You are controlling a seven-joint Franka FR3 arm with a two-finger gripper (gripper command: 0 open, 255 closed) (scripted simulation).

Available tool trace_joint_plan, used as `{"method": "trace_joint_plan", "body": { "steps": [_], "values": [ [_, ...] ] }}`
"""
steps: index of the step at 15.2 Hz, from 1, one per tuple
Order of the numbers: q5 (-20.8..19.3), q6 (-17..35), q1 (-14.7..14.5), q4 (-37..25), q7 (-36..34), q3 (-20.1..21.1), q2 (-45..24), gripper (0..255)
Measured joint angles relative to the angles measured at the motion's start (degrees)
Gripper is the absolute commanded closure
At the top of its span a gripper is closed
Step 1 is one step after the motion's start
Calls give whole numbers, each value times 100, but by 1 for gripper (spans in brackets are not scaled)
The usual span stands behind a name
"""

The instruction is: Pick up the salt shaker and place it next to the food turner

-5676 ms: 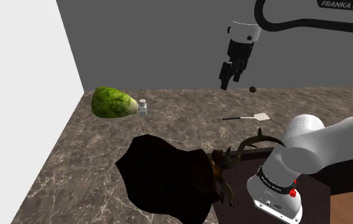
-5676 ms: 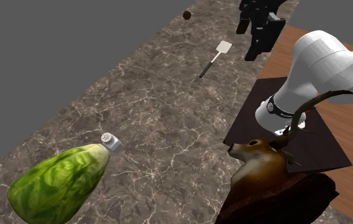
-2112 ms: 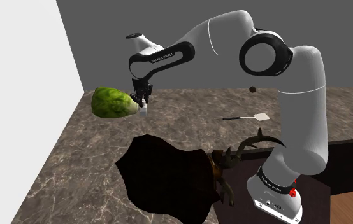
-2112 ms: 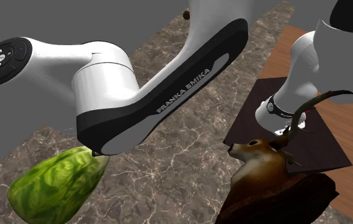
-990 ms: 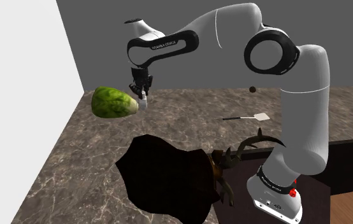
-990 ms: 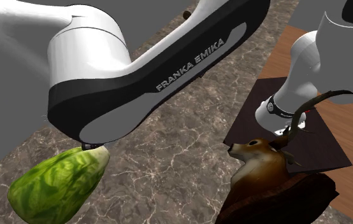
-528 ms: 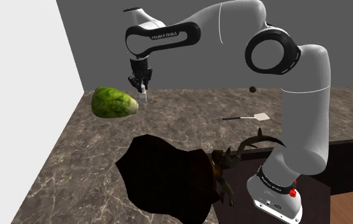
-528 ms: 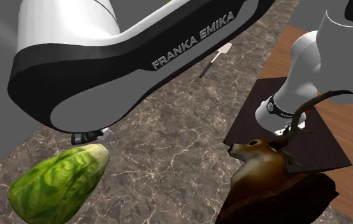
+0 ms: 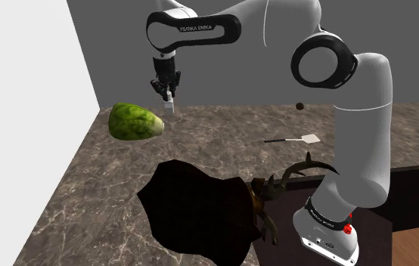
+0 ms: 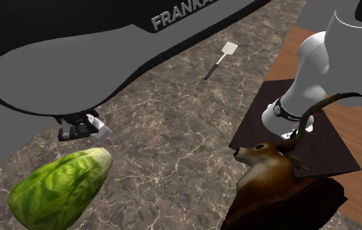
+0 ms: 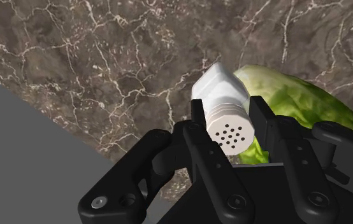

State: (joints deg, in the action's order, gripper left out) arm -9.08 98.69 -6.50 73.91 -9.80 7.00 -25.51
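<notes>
A small white salt shaker [image 9: 170, 106] with a perforated cap hangs in the air, clasped by my black gripper [image 9: 169, 96], which is shut on it above the marble counter [image 9: 223, 143]. In the wrist view the gripper [image 11: 229, 119] pinches the shaker [image 11: 223, 102] just below its cap, the holes facing the camera. In the second exterior view the shaker [image 10: 100, 129] floats just above the lettuce. The food turner [image 9: 295, 139], a thin dark handle with a white blade, lies flat on the counter well off to the shoulder view's right; it lies at the far end [image 10: 220, 59] in the second exterior view.
A big green lettuce head [image 9: 135, 122] lies on the counter under and beside the held shaker. A mounted deer head [image 10: 271, 163] on a dark plaque sits near the stand. A small dark ball [image 9: 299, 106] rests at the counter's back. A white wall bounds the shoulder view's left.
My gripper has risen straight up with the salt shaker in it, lifting it higher above the counter beside the lettuce. The turner and lettuce have stayed put.
</notes>
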Motion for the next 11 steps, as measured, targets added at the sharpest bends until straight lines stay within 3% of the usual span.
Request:
{"method": "trace_joint_plan", "body": {
  "steps": [6, 11],
  "values": [
    [2, -479, -22, -552, 59, -1, -69, 255],
    [129, 59, 215, 1103, 209, -23, 1073, 255]
  ]
}}
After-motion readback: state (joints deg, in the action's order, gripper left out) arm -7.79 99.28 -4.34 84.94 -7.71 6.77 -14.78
